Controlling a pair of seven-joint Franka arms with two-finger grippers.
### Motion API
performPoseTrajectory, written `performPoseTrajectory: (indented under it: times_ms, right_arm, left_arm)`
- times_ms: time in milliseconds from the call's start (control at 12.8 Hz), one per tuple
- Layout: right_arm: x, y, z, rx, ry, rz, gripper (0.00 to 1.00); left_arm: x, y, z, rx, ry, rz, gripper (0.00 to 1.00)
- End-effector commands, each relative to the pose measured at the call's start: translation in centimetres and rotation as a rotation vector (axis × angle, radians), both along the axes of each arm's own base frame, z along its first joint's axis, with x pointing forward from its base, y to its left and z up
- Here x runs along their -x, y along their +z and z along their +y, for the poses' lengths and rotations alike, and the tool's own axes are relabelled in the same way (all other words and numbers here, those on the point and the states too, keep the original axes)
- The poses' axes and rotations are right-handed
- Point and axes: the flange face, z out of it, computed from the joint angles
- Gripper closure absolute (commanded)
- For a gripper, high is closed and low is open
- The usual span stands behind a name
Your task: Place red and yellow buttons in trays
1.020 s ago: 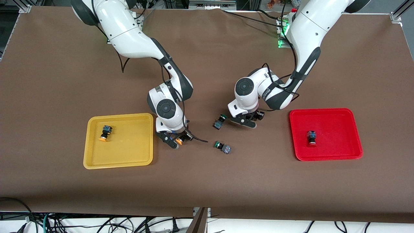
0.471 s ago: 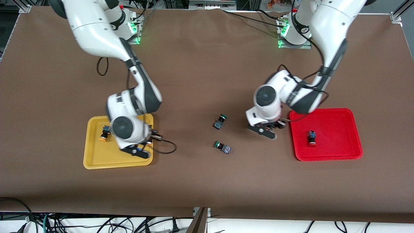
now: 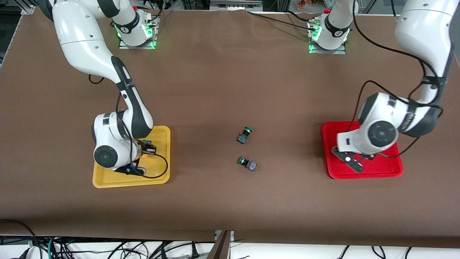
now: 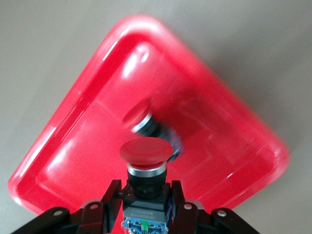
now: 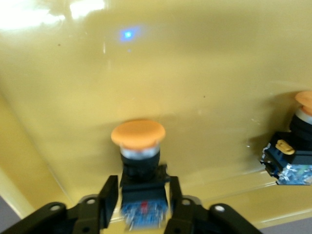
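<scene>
The left gripper (image 4: 146, 202), over the shallow red plastic tray (image 4: 73, 131), clamps a red-capped push-button switch (image 4: 145, 168); only its wrist view shows a second red-capped switch (image 4: 151, 124) lying in that tray. The right gripper (image 5: 141, 202), over the shallow yellow plastic tray (image 3: 107, 180), grips an orange-capped switch (image 5: 139, 146). Another orange-capped switch (image 5: 295, 146) lies in that tray, seen only from the right wrist.

red button (image 4: 145, 168) over red tray (image 4: 73, 126), yellow-capped button (image 5: 139, 156) over yellow tray (image 5: 195, 73)

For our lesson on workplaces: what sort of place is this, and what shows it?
Probably a robotics lab: two arms bolted to a brown-covered table, a sorting exercise with a yellow tray and red tray, and loose cables under the table edge.
</scene>
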Motion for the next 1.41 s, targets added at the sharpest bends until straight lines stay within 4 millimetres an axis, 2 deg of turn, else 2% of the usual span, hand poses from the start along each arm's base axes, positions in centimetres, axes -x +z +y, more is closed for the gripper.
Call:
performPoseTrajectory:
  times_ms: [0,78,157,314,392,471,627,706,863,941,1020,1176,1333]
  right_arm:
    - [-0.1,5.8,-0.7,-0.019,0.033,-0.009,0.00]
    - [-0.3,8.8,-1.3,-0.032,0.080,-0.001,0.00]
    - [-0.3,11.8,-3.0,-0.045,0.126,0.020,0.00]
    - [0.5,18.9,-5.0,-0.051,0.235,0.028,0.00]
    - [1.5,22.8,-5.1,-0.056,0.258,0.019,0.00]
    - [2.9,27.1,-5.2,-0.062,0.261,-0.002,0.00]
    - [5.9,33.6,-5.7,-0.070,0.249,-0.026,0.00]
    - [7.7,36.4,-5.2,-0.087,0.267,-0.051,0.00]
    - [10.9,39.7,-7.9,-0.098,0.256,-0.081,0.00]
    - [12.2,42.2,-9.9,-0.100,0.226,-0.123,0.00]
    - [13.5,44.4,-10.6,-0.098,0.214,-0.163,0.00]
    - [15.0,46.2,-11.3,-0.090,0.207,-0.188,0.00]
    - [15.3,45.9,-11.4,-0.092,0.209,-0.169,0.00]
  left_arm:
    - [0.0,-0.4,1.8,0.051,-0.023,0.038,0.00]
    - [-0.2,0.5,0.3,0.067,-0.026,0.025,0.00]
    - [-0.8,2.5,-1.9,0.091,-0.041,-0.008,0.00]
    - [-1.5,5.4,-3.6,0.146,-0.008,0.002,0.00]
    - [-1.6,6.8,-4.2,0.188,0.044,0.022,0.00]
    - [-1.7,9.2,-4.2,0.233,0.132,0.023,0.00]
    - [-1.0,15.4,-4.0,0.223,0.258,0.017,0.00]
    - [-0.2,18.4,-4.2,0.197,0.294,0.006,0.00]
    - [1.7,24.3,-4.2,0.166,0.325,-0.026,0.00]
    - [2.8,27.6,-3.7,0.171,0.345,-0.050,0.00]
    - [4.8,31.0,-4.4,0.151,0.378,-0.114,0.00]
    - [7.4,32.4,-2.5,0.076,0.652,-0.205,0.00]
    - [10.2,30.5,-1.4,0.121,0.719,-0.267,0.00]
